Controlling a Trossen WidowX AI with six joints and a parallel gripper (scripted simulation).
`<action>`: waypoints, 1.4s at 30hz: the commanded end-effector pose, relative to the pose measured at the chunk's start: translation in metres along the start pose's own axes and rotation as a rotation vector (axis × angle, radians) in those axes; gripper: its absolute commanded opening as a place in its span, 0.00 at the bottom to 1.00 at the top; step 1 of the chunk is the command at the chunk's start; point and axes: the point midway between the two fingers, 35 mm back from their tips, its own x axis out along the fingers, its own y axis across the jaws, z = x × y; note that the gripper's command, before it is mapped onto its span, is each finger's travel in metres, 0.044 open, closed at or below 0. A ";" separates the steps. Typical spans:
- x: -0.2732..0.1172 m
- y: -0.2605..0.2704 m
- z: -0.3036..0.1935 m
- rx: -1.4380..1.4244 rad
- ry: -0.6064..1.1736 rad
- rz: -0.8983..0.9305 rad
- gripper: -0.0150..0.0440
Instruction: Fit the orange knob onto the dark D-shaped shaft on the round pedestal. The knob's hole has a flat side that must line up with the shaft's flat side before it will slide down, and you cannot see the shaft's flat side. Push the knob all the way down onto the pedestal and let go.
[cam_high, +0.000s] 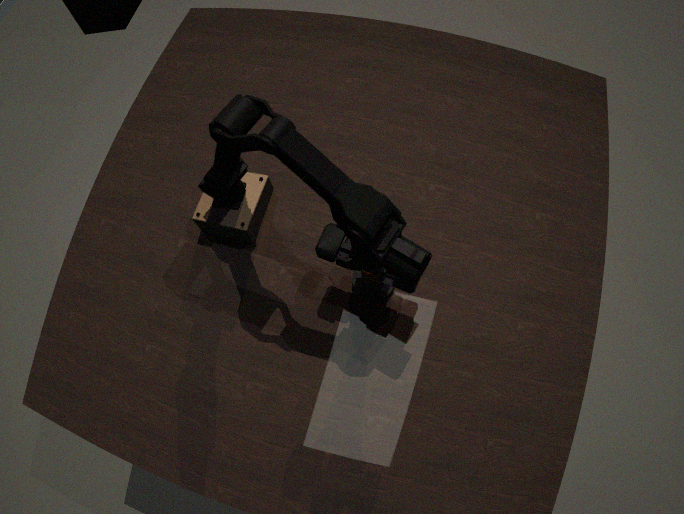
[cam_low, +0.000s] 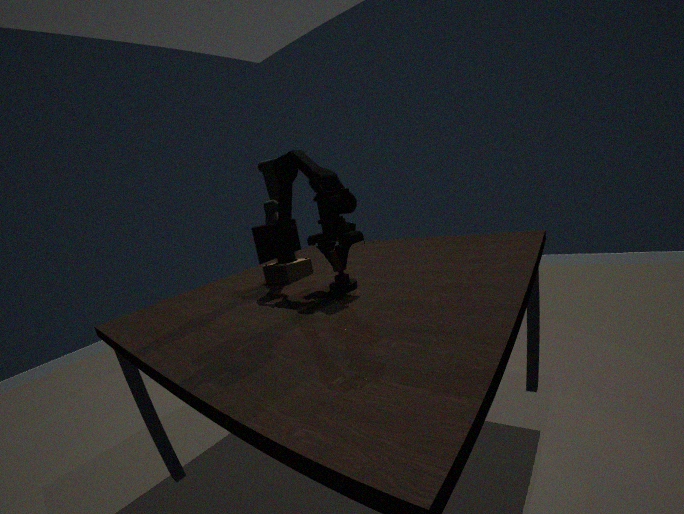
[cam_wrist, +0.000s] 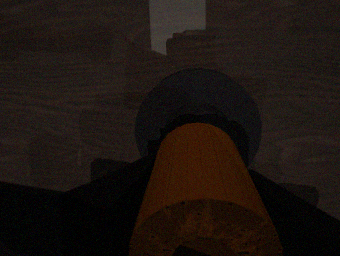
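orange knob (cam_low: 335, 259) (cam_wrist: 201, 165) is clamped between the fingers of the gripper (cam_low: 338, 265) (cam_wrist: 197, 171) — pointed down, closed on it. knob is held over the round pedestal (cam_low: 343, 284) (cam_wrist: 200, 90), its near end large in the wrist view, its far end set against the dark middle of the pedestal. whether the shaft is inside the hole cannot be told; seating and flat-side alignment are hidden. in the top view knob and pedestal are mostly covered by the black arm (cam_high: 317, 165) (cam_low: 317, 171). arm is mounted on a pale block (cam_high: 257, 190) (cam_low: 288, 271) with dark holes near its corners. wooden table (cam_high: 470, 165) (cam_low: 420, 342) is dimly lit, crossed by shadows — a pale rectangular patch (cam_high: 364, 408) (cam_wrist: 177, 17) is seen by the gripper. no brand, label or writing can be read.
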 end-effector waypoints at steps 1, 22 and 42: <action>-0.002 0.001 0.000 -0.004 0.003 -0.008 0.25; -0.006 -0.004 -0.001 -0.214 0.004 -0.008 0.25; 0.000 -0.002 0.000 -0.214 0.004 -0.008 0.25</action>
